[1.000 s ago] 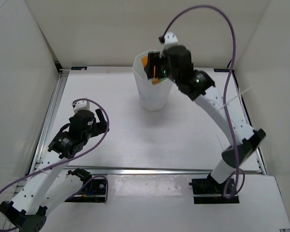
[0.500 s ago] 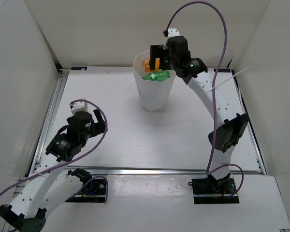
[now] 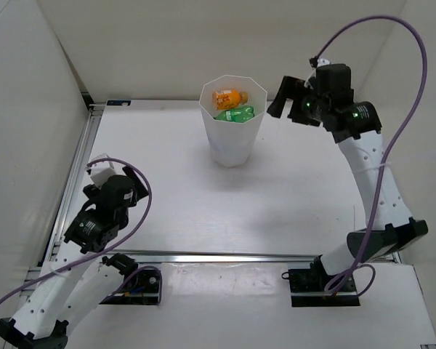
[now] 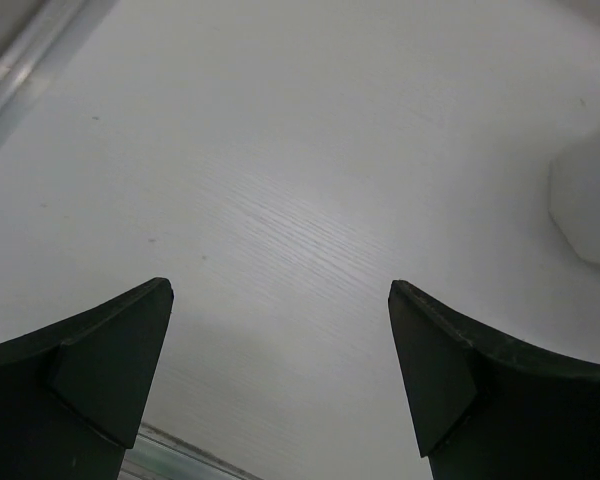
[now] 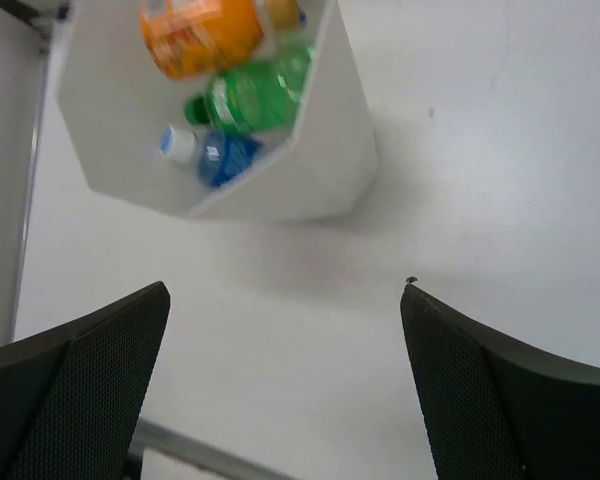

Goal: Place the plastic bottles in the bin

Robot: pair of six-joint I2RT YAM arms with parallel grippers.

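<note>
1. The bin (image 3: 232, 149) stands upright on the table (image 3: 167, 189).
2. We read the right gripper (image 5: 283, 300) and left gripper (image 4: 280, 290) as spread wide, empty.
3. Inside we see the orange bottle (image 3: 229, 97), green bottle (image 3: 237, 113) and blue-labeled bottle (image 5: 225, 158); we judge loading essentially finished.

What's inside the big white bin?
An orange bottle, a green bottle and a bottle with a blue label lie on top in the bin. Anything beneath them is covered.

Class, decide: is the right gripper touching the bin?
Apart. The right wrist view shows white table between the right gripper and the bin, which stands well beyond the fingertips.
</note>
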